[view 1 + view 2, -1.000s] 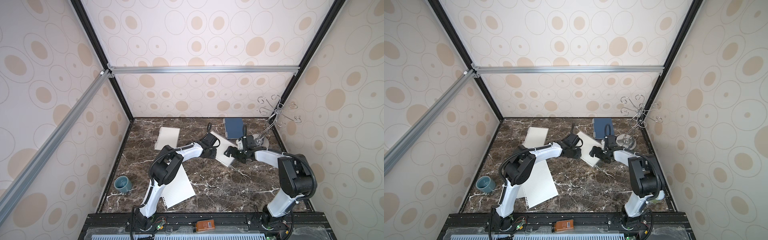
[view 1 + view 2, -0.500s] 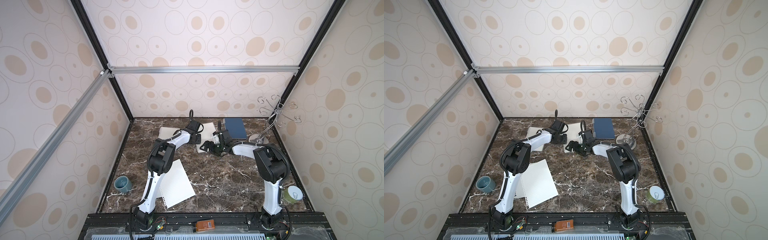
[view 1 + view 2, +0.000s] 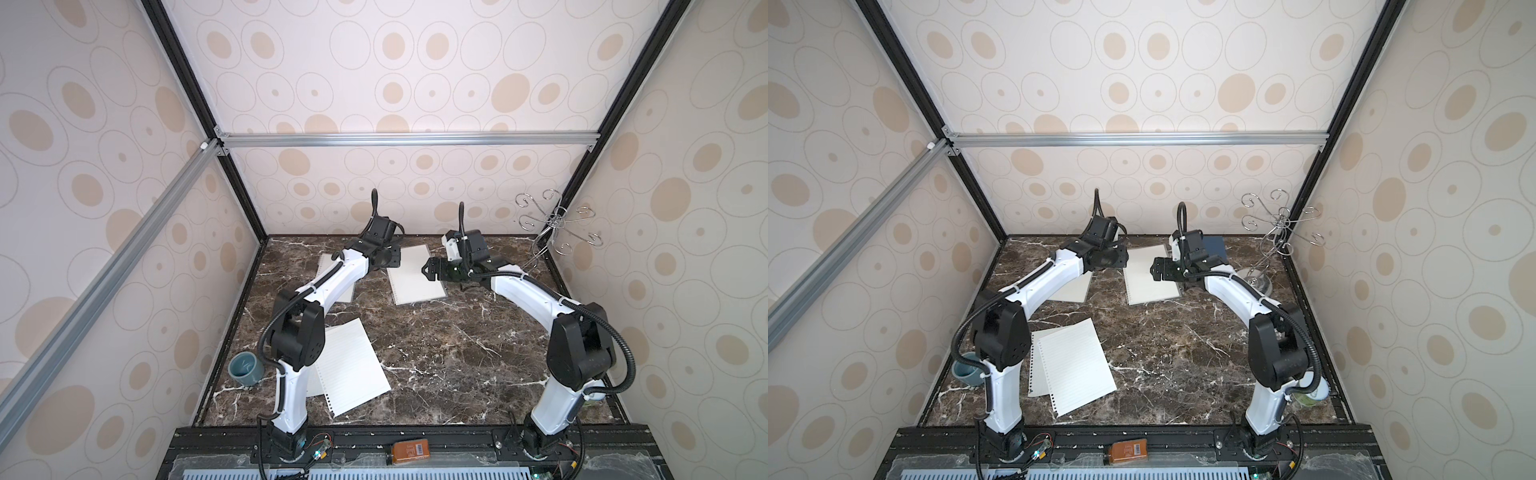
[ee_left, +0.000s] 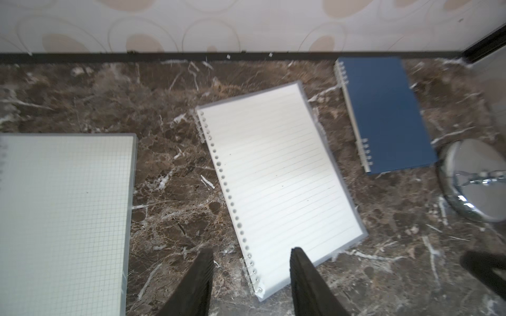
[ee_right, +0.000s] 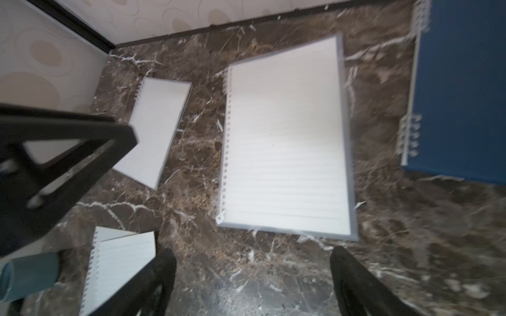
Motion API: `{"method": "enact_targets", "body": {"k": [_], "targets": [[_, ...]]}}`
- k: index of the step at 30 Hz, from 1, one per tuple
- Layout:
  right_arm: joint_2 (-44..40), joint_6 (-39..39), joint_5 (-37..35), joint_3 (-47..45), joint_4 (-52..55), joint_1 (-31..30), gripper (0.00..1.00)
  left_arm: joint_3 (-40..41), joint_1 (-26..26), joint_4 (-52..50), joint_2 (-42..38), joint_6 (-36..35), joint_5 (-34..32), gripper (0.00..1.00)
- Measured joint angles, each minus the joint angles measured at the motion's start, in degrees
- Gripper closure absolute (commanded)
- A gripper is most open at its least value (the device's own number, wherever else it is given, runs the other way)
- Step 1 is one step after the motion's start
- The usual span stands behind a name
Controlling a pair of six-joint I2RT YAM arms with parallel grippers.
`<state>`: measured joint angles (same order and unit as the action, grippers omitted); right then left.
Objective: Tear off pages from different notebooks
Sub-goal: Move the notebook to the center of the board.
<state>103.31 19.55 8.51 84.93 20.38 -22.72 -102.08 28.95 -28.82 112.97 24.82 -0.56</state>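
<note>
With left gripper [image 4: 252, 250] and right gripper [image 5: 252, 250] open and empty, pin the white lined wire-bound notebook [image 3: 415, 276] at far centre of the marble bench [image 3: 457, 353] and pinch its likely light, floppy top page [image 4: 279, 169] by the free right edge.

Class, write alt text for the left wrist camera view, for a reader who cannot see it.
A lined notebook lies tilted on the dark marble table, with the open left gripper poised at its spiral-bound corner. A grid-paper notebook lies to one side, and a dark-blue notebook and a chrome stand base to the other.
</note>
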Motion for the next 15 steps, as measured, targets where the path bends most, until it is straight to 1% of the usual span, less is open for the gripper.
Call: {"method": "enact_targets", "body": {"k": [3, 6, 10, 15], "targets": [[4.94, -3.26, -6.49, 6.12, 1.27, 0.48, 0.16, 4.13, 1.79, 1.86, -3.89, 0.28, -0.02, 0.53], [12.13, -5.70, -10.62, 12.20, 2.03, 1.51, 0.16, 9.16, 3.32, 3.02, -6.03, 1.03, -0.07, 0.53], [21.55, -8.98, -14.62, 19.82, 3.69, 2.97, 0.17, 16.39, 5.09, 3.56, -8.02, 2.38, -0.02, 0.53], [31.95, -11.72, -17.79, 31.80, 7.17, 3.89, 0.21, 22.25, 6.93, 4.46, -10.69, 4.28, -0.17, 0.53]]}}
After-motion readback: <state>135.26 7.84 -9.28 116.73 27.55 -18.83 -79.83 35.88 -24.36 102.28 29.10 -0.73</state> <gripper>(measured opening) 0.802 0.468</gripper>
